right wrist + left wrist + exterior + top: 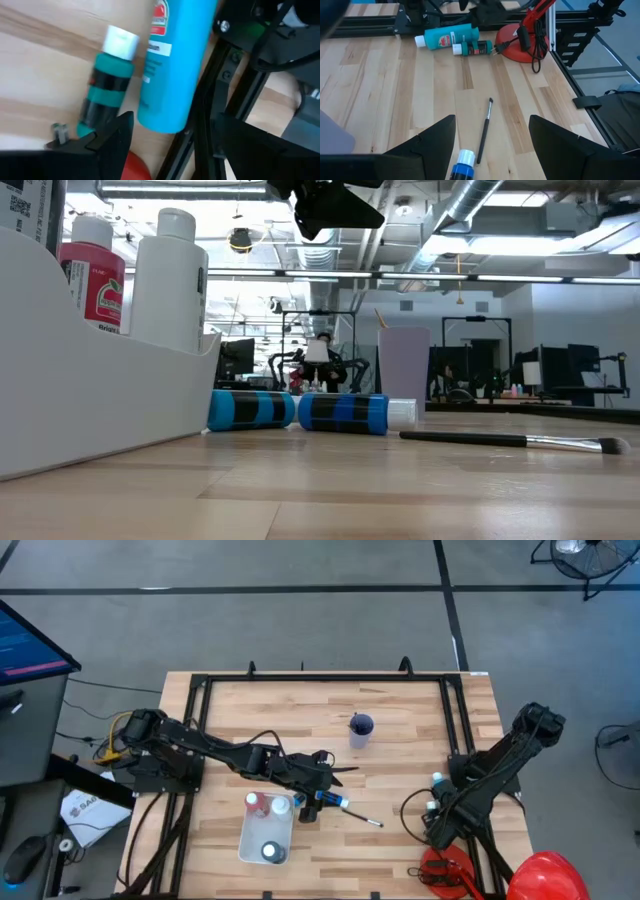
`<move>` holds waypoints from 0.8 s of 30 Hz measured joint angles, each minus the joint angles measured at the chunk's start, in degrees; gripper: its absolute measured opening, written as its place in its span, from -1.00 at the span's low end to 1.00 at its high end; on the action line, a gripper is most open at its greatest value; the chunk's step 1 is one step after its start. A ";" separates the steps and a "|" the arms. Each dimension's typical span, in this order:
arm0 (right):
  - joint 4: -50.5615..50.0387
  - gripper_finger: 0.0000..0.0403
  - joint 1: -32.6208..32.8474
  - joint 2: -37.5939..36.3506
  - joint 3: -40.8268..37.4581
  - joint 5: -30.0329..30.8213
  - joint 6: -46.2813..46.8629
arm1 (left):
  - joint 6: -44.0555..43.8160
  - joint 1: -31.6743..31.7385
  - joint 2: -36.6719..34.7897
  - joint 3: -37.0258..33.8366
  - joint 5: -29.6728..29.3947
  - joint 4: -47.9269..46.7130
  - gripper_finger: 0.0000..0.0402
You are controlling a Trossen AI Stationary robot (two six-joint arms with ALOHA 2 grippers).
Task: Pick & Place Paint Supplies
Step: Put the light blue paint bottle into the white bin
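Blue paint bottle (331, 801) lies under open left claw (330, 777).

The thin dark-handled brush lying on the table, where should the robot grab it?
Grip the thin dark-handled brush mid-handle, coming straight down from above with the fingers straddling it. It lies flat on the wooden table, clear of the blue paint bottle.

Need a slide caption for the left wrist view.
Left tool open above a blue paint bottle and brush; two teal bottles lie beyond.
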 joint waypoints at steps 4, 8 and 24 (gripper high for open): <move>8.62 0.37 0.19 -0.54 -5.22 -0.60 -0.54 | 0.00 0.00 0.01 0.00 0.02 0.31 0.22; 13.72 0.37 0.09 -0.61 -8.71 -1.08 -0.27 | 0.00 -0.14 0.01 0.00 0.17 0.33 0.22; 22.21 0.35 -0.44 -0.83 -17.43 -2.81 1.67 | 0.02 -0.24 0.01 0.00 0.06 0.70 0.22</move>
